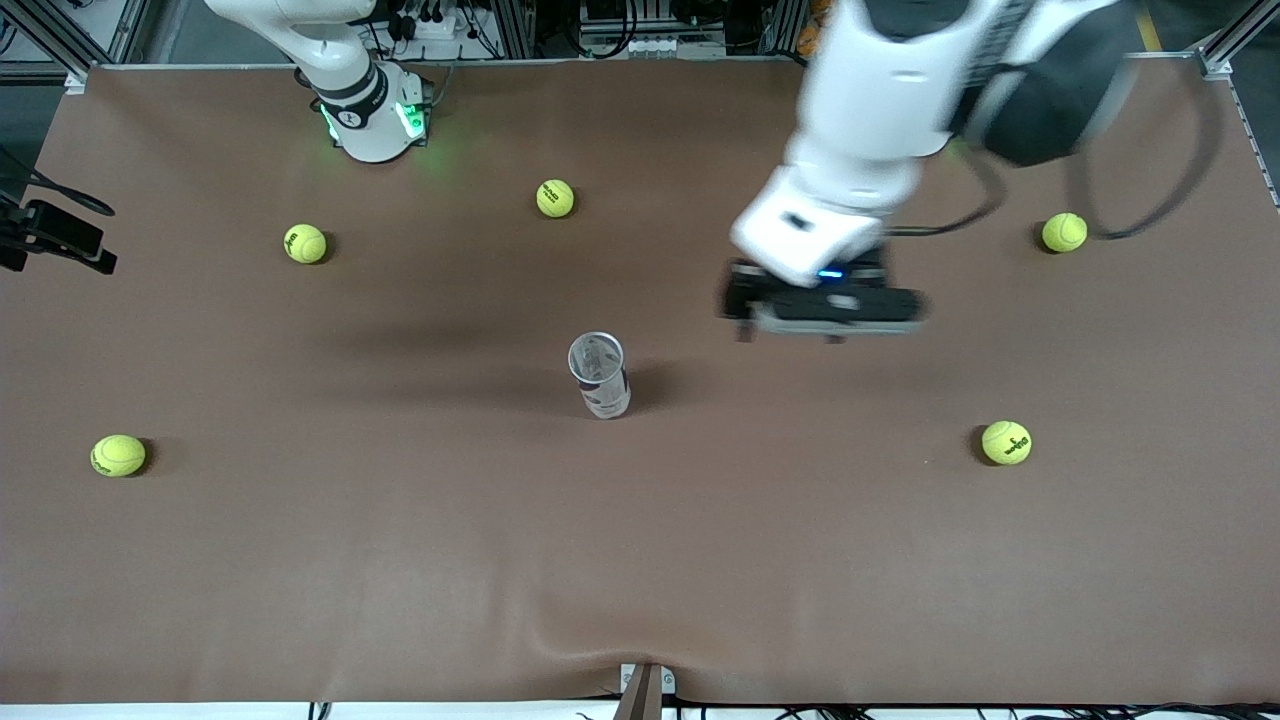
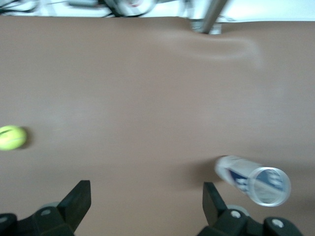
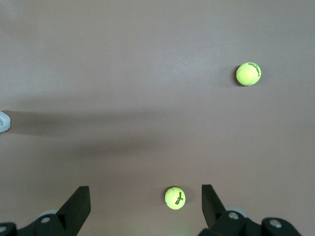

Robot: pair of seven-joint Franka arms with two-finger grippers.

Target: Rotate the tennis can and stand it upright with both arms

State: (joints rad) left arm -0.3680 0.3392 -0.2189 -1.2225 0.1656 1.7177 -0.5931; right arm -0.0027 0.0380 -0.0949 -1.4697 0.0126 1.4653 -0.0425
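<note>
The tennis can (image 1: 600,378) stands upright on the brown table near its middle, its open silvery rim up. It also shows in the left wrist view (image 2: 256,180). My left gripper (image 1: 790,335) hangs in the air over bare table beside the can, toward the left arm's end, apart from it. Its fingers (image 2: 78,200) are wide open and empty. My right gripper (image 3: 146,204) is partly cut off at the left edge of the front view. It is open and empty, high over a yellow tennis ball (image 3: 175,198).
Several yellow tennis balls lie scattered: one (image 1: 555,198) and another (image 1: 305,243) near the right arm's base (image 1: 375,120), one (image 1: 1064,232) and one (image 1: 1006,442) toward the left arm's end, one (image 1: 118,455) toward the right arm's end.
</note>
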